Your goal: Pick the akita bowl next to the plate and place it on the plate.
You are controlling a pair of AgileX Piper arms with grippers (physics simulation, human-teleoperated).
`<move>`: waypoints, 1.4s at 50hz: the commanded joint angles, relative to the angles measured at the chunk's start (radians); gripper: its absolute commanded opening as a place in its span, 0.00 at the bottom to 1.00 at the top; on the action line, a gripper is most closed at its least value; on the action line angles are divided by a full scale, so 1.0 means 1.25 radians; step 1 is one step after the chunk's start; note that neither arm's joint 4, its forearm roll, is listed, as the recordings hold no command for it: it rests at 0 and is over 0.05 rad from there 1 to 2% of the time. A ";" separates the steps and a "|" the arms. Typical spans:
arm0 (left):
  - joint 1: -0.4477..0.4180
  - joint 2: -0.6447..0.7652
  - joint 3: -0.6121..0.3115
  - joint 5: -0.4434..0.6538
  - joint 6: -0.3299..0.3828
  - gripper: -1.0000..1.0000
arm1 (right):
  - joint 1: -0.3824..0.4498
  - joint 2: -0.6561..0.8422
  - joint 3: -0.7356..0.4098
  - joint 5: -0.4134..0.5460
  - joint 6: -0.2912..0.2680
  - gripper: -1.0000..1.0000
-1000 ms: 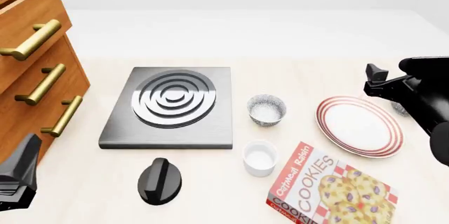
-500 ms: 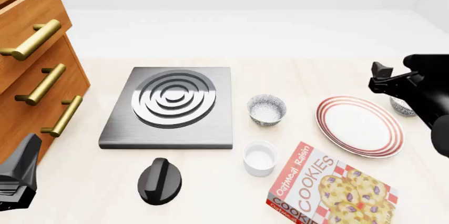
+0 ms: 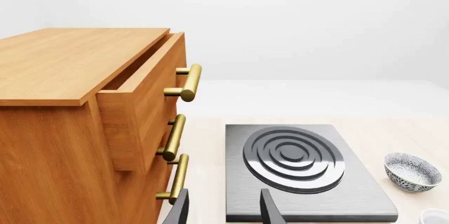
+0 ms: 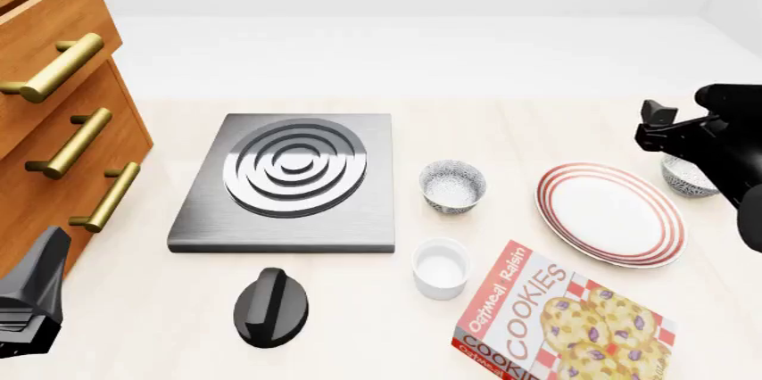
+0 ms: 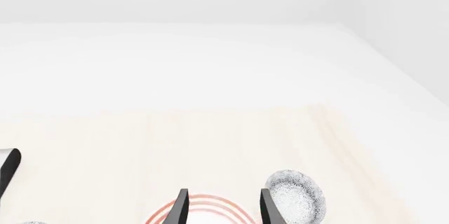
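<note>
- A simulated kitchen tabletop.
- Square stove plate (image 4: 285,182) with its black knob (image 4: 271,307).
- Wooden drawer cabinet (image 4: 53,121), brass handles.
- Cookie box (image 4: 559,322) and crockery.

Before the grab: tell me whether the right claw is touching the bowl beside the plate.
Apart. The right wrist view shows the open right claw with table showing between its fingertip and the bowl.

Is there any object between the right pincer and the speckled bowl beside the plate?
Nothing visible stands between them. The right pincer is open near the akita bowl, which sits just right of the plate. The arm itself hides part of the bowl in the front view.
</note>
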 commanded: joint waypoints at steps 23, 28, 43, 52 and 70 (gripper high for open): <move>0.000 0.000 0.000 0.000 0.000 1.00 | -0.055 0.043 -0.052 0.023 0.025 1.00; 0.000 0.000 0.000 0.000 0.000 1.00 | -0.064 0.049 -0.057 0.023 0.026 1.00; 0.000 0.000 0.000 0.000 0.000 1.00 | -0.083 0.066 -0.079 0.030 0.029 1.00; 0.000 0.000 0.000 0.000 0.000 1.00 | -0.097 0.090 -0.095 0.028 0.030 1.00; 0.000 0.000 0.000 0.000 0.000 1.00 | -0.123 0.124 -0.125 0.032 0.034 1.00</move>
